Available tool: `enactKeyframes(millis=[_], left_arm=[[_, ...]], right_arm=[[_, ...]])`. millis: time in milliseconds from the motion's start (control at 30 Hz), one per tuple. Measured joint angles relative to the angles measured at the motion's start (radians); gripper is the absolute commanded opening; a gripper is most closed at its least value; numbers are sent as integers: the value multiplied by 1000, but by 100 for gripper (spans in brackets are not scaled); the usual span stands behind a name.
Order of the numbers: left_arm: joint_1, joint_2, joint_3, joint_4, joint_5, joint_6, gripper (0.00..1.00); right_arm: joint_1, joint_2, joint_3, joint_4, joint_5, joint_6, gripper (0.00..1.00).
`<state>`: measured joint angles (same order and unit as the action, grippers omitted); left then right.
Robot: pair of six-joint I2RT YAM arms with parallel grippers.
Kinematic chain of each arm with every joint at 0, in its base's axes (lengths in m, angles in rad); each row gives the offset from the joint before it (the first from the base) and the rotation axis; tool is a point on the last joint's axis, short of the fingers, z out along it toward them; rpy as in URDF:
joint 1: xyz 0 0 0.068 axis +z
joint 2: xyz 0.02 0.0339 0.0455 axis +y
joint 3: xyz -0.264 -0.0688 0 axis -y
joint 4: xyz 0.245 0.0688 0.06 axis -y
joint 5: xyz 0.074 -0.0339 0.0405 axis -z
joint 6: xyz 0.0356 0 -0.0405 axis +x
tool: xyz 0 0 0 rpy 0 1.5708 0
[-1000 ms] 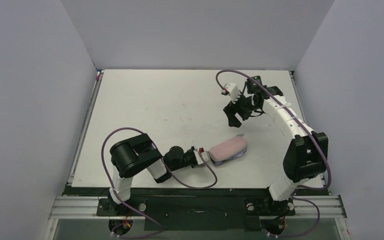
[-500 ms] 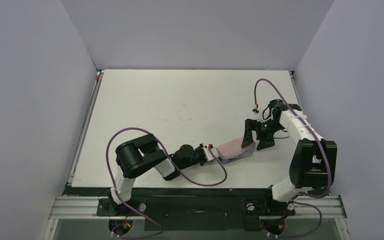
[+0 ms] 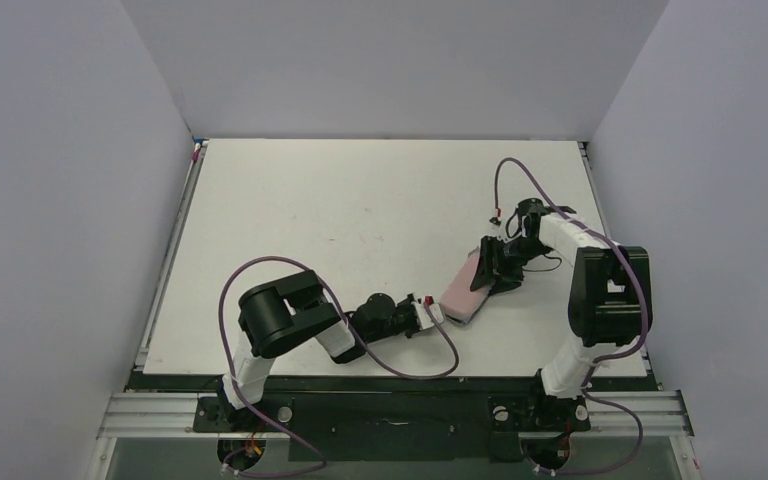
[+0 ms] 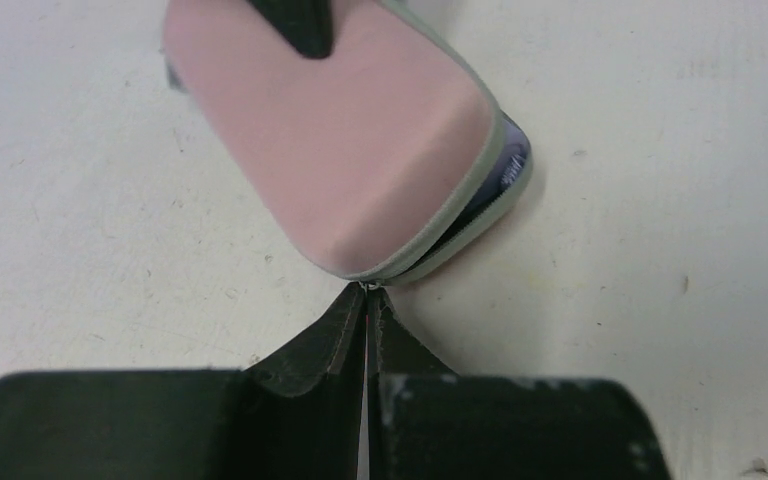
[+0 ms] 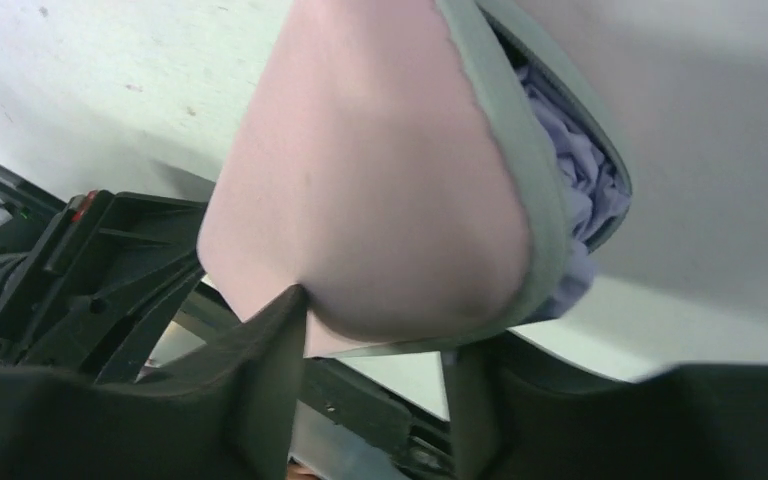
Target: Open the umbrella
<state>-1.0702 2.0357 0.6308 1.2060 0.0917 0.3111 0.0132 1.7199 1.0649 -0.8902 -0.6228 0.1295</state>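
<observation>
Peeking from case point(image 5: 380, 200), umbrella point(image 5: 572, 195) mostly hidden, lav. fabric only

The umbrella point(image 5: 572, 190) is mostly hidden inside the clamshell case point(image 5: 380, 200), only lavender fabric showing at its gap. What the left end effector point(image 4: 368, 295) pinches at the seam is too small to tell.

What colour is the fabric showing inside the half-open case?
Pale lavender: the umbrella in the case, clearest in the right wrist view.
</observation>
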Motion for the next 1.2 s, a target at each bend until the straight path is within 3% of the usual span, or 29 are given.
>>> enactKeyframes(millis=[133,167,433,867,1200], left_arm=[[-4,0,-5,-6,39,7,0],[-5,0,-7,-6,45,9,0],[14,-13,-41,-4,115,20,0],[87,-79,-103,-42,144,23,0],[129,-52,-20,-105,71,-14,0]], right_arm=[[49,39,68,19,-31,-73,4],[59,48,82,19,-42,-102,0],[168,87,166,-16,-74,-365,0],[196,130,197,-78,-120,-507,0],[256,141,226,-173,-104,-638,0]])
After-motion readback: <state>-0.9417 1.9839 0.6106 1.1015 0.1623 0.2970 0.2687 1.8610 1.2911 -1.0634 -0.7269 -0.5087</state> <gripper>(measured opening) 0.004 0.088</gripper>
